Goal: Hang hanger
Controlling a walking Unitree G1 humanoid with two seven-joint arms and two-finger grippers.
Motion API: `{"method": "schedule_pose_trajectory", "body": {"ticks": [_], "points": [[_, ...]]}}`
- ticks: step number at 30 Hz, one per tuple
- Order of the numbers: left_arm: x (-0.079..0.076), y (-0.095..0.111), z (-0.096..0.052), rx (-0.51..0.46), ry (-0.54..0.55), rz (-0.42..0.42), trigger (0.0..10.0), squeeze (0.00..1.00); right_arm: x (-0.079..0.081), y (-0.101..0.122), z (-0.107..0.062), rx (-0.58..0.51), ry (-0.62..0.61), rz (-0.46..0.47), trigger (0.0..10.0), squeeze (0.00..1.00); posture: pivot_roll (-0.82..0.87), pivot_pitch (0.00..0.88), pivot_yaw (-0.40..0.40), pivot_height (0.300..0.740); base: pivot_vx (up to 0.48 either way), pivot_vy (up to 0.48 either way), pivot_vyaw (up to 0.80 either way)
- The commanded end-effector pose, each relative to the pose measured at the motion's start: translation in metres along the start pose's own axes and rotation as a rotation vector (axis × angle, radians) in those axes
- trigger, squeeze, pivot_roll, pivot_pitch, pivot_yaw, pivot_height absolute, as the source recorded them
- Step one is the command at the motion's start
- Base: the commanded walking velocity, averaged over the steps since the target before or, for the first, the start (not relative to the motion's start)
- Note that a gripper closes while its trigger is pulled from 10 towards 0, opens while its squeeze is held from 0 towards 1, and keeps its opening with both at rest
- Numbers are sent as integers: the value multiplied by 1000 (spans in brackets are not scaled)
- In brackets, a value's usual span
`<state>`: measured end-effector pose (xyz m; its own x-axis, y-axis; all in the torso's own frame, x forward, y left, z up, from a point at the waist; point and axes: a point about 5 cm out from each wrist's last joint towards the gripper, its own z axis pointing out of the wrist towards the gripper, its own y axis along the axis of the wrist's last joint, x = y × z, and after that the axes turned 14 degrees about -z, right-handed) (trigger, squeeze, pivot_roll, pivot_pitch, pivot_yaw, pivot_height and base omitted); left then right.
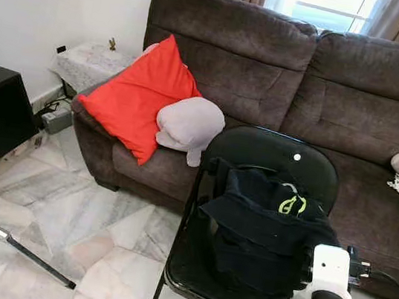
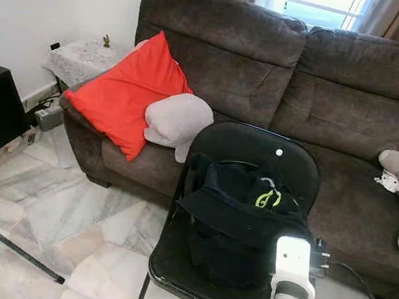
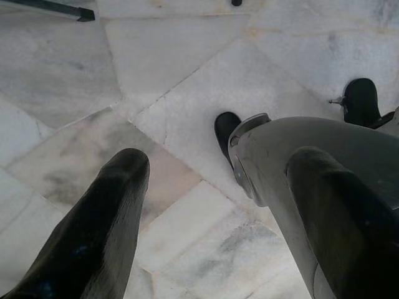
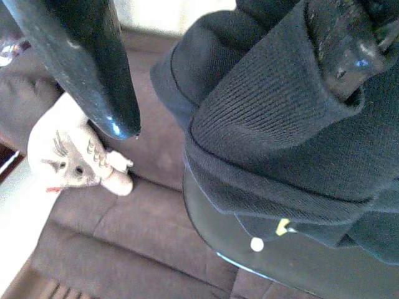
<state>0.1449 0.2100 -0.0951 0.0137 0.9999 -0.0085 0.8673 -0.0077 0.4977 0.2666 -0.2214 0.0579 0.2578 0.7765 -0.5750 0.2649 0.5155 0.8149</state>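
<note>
Brown sofa point(image 1: 307, 83) is backing the black chair point(image 1: 248, 224). Dark garment point(image 1: 264, 219) with green hanger point(image 1: 293, 204) is lying across the chair seat, hook pointing sofaward. My right gripper point(image 4: 230, 68) is spreading wide over the garment; left gripper point(image 3: 218, 205) is hanging open.

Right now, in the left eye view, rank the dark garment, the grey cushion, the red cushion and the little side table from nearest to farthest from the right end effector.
1. Dark garment, piled on the black folding chair, beside the right end effector.
2. Grey cushion, on the sofa's left part.
3. Red cushion, further left, against the armrest.
4. Side table, in the far left corner.
</note>
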Motion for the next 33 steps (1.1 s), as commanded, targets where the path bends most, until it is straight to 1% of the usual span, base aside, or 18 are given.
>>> {"method": "schedule_pose_trajectory", "body": {"ticks": [1, 3, 4, 6, 11, 12, 13, 14, 16, 19, 20, 21, 22, 26, 27, 28, 29, 33], "points": [[0, -8, -1, 35, -2, 2, 10000, 0, 4, -6, 0, 85, 10, 114, 10000, 0, 33, 0, -12, 740, 0, 0, 0], [0, -8, -1, 35, -2, 3, 10000, 0, 7, -13, 0, 171, 1, 234, 10000, 0, 33, 0, -12, 740, 0, 0, 0], [0, -8, -1, 35, -2, 3, 10000, 0, 7, -14, 0, 189, -2, 263, 10000, 0, 33, 0, -12, 740, 0, 0, 0], [0, -8, -1, 35, -3, 3, 10000, 0, 9, -15, 0, 200, 8, 284, 10000, 0, 33, 0, -12, 740, 0, 0, 0], [0, -8, -1, 35, -1, 3, 10000, 0, 12, -10, 5, 217, 35, 416, 10000, 0, 35, 2, -12, 740, 0, 0, 0], [0, -8, -1, 35, -1, 3, 10000, 0, 12, -10, 5, 217, 35, 416, 10000, 0, 35, 2, -12, 740, 0, 0, 0], [0, -8, -1, 35, -1, 4, 10000, 0, 12, -8, 6, 218, 34, 458, 10000, 0, 35, 2, -12, 740, 0, 0, 0], [0, -8, -1, 35, -1, 4, 10000, 0, 11, -7, 7, 218, 32, 466, 10000, 0, 35, 2, -12, 740, 0, 0, 0], [0, -8, -1, 35, 0, 4, 10000, 0, 10, -5, 8, 201, 24, 447, 10000, 0, 36, 4, -11, 740, 0, 0, 0], [1, -7, -1, 35, 0, 5, 10000, 0, 3, 6, 12, 96, 6, 261, 10000, 0, 36, 4, -11, 740, 0, 0, 0], [1, -7, -1, 35, 0, 6, 10000, 0, 3, 13, 13, 25, 20, 127, 10000, 0, 36, 4, -11, 740, 0, 0, 0], [1, -7, -1, 35, 0, 7, 10000, 0, 4, 18, 13, -22, 31, 55, 10000, 0, 36, 4, -11, 740, 0, 0, 0], [1, -7, -1, 35, 0, 8, 10000, 0, 4, 21, 12, -55, 37, 14, 10000, 0, 36, 4, -11, 740, 0, 0, 0], [0, -7, -1, 35, -2, 13, 10000, 0, 4, 23, 11, -74, 20, -58, 10000, 0, 35, 7, -10, 740, 0, 0, 0], [0, -7, -1, 35, -2, 14, 10000, 0, 5, 22, 11, -75, 22, -104, 10000, 0, 33, 7, -7, 740, 0, 0, 0], [0, -7, -1, 35, -2, 14, 10000, 0, 5, 22, 11, -75, 22, -104, 10000, 0, 33, 7, -7, 740, 0, 0, 0], [0, -7, -1, 36, -3, 15, 10000, 0, 9, 20, 10, -72, 38, -175, 10000, 0, 33, 6, -5, 740, 0, 0, 0], [0, -7, -1, 37, -4, 17, 10000, 0, 13, 14, 10, -18, 39, -153, 10000, 0, 36, 6, -4, 740, 0, 0, 0]]}}
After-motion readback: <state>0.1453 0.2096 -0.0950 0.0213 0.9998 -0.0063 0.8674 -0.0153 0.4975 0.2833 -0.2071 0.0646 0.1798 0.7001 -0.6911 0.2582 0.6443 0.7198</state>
